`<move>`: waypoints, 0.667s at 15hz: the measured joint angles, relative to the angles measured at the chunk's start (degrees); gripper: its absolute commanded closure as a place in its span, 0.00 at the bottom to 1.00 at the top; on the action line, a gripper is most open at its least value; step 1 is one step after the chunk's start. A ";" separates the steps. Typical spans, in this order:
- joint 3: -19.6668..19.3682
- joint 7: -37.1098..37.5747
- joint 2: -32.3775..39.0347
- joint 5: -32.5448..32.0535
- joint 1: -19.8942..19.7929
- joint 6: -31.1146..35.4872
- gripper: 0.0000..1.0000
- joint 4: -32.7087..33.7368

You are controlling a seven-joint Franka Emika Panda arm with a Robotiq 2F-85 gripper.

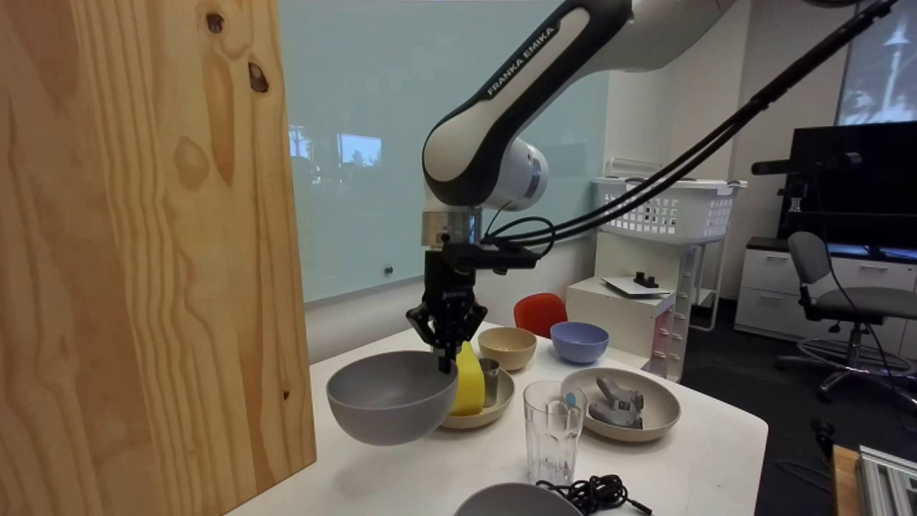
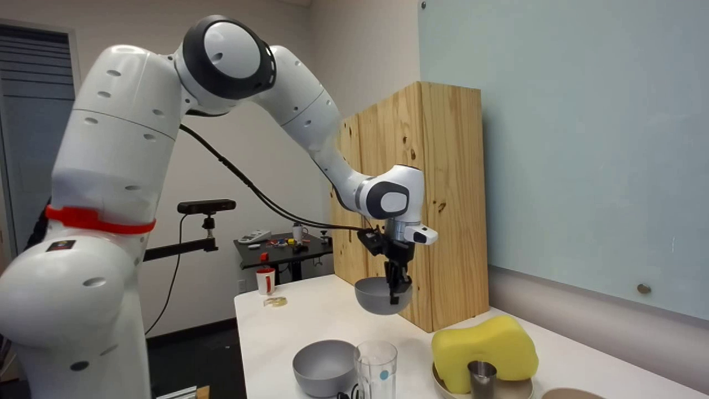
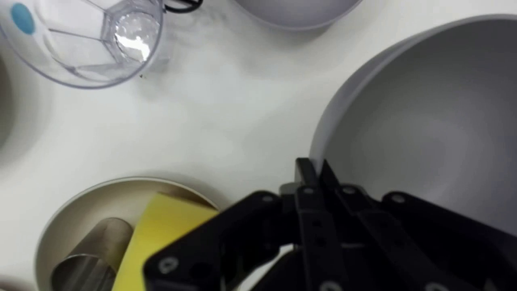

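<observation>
Grey bowl [image 1: 390, 412] pinched at the rim by my gripper [image 3: 318, 171], held in the air over the table [image 1: 408, 484].
Grip: clenched across the wall, one finger outside, one inside. Both exterior views show it mouth up, near the wooden cabinet [image 2: 451, 221]. Form: round and deep, sides curving in towards a smaller base. Finish: plain grey, smooth, matte-looking; rim thin. In the wrist view the rim reads paler than the interior, which is darker near the top and carries a soft lighter patch lower down; the right side runs out of frame. Surroundings: second bowl [image 2: 324, 366], similar grey, on the table with a glass [image 2: 378, 371] near it; dish [image 3: 113, 196], beige, holding a metal cup [image 3: 104, 240] and a yellow block [image 3: 161, 234].
</observation>
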 measured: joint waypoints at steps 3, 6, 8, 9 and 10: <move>0.83 -2.96 -2.75 0.00 -0.02 -3.70 0.99 -0.96; 1.63 -11.01 -4.89 -0.01 -0.22 -4.93 0.99 -2.81; 1.68 -16.70 -5.81 -0.28 -0.71 -6.24 0.99 -3.81; 1.68 -19.58 -6.15 -0.58 -1.10 -7.15 0.99 -4.13; 1.68 -22.28 -6.43 -1.08 -1.51 -8.03 0.99 -4.40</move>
